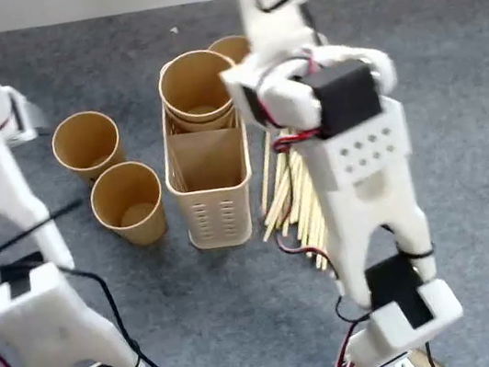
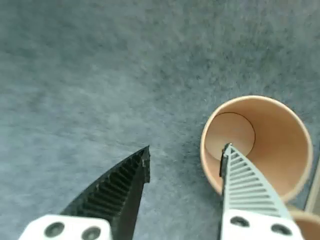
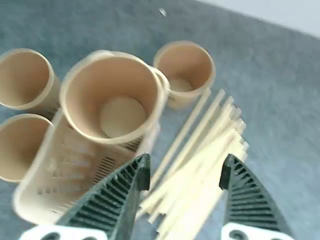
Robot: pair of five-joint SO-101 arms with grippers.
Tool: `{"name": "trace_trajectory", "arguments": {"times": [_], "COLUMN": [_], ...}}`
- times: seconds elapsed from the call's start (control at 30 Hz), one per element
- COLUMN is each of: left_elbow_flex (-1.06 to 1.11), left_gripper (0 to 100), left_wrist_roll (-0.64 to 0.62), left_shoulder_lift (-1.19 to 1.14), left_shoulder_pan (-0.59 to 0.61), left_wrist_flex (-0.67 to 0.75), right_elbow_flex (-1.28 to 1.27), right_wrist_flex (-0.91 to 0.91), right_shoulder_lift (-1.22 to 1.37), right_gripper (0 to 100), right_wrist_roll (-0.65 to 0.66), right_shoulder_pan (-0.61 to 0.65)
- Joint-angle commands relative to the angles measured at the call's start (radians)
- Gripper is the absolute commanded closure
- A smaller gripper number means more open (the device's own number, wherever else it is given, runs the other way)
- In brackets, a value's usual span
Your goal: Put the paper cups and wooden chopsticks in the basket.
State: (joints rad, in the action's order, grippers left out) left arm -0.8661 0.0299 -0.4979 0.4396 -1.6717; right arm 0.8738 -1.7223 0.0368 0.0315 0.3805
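Note:
The tan slotted basket (image 1: pixel 217 216) stands mid-table with stacked paper cups (image 1: pixel 198 84) in its far end. Two loose cups (image 1: pixel 86 143) (image 1: pixel 128 202) stand to its left, and another cup (image 1: pixel 232 48) behind it. Wooden chopsticks (image 1: pixel 289 200) lie in a loose pile along the basket's right side. My right gripper (image 3: pixel 187 159) hangs open above the chopsticks (image 3: pixel 200 165), beside the basket (image 3: pixel 60 190). My left gripper (image 2: pixel 187 149) is open low over the carpet, its pale finger (image 2: pixel 242 180) over the rim of a cup (image 2: pixel 270 125).
Grey carpet covers the table. The right arm's white body (image 1: pixel 351 148) hides part of the chopstick pile in the high view. Open carpet lies in front of the basket and to the far right.

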Motion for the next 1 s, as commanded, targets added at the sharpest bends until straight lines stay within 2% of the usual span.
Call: {"name": "trace_trajectory", "arguments": {"times": [0.0,0.17,0.43,0.6,0.67,0.83,0.97], "left_elbow_flex": [-0.102,-0.199,-0.286,-0.291,-0.291,-0.291,-0.291], "left_gripper": [75,75,76,86,86,85,85], "left_wrist_roll": [-0.038,-0.04,-0.038,-0.037,-0.037,-0.037,-0.035], "left_shoulder_lift": [-0.091,-0.259,-0.423,-0.432,-0.432,-0.432,-0.432], "left_shoulder_pan": [-0.033,-0.044,-0.05,-0.054,-0.054,-0.054,-0.054], "left_wrist_flex": [0.034,0.032,0.031,0.031,0.031,0.031,0.031], "right_elbow_flex": [0.028,0.025,0.03,0.033,0.035,0.035,0.035], "right_wrist_flex": [-0.03,-0.025,0.122,0.262,0.32,0.444,0.489], "right_shoulder_lift": [-0.064,-0.012,0.183,0.311,0.361,0.444,0.481], "right_gripper": [76.7,76.7,76.7,76.7,76.7,76.7,76.7], "right_wrist_roll": [0.044,0.054,0.048,0.046,0.041,-0.114,-0.169], "right_shoulder_pan": [-0.108,-0.214,-0.237,-0.239,-0.237,-0.234,-0.22]}}
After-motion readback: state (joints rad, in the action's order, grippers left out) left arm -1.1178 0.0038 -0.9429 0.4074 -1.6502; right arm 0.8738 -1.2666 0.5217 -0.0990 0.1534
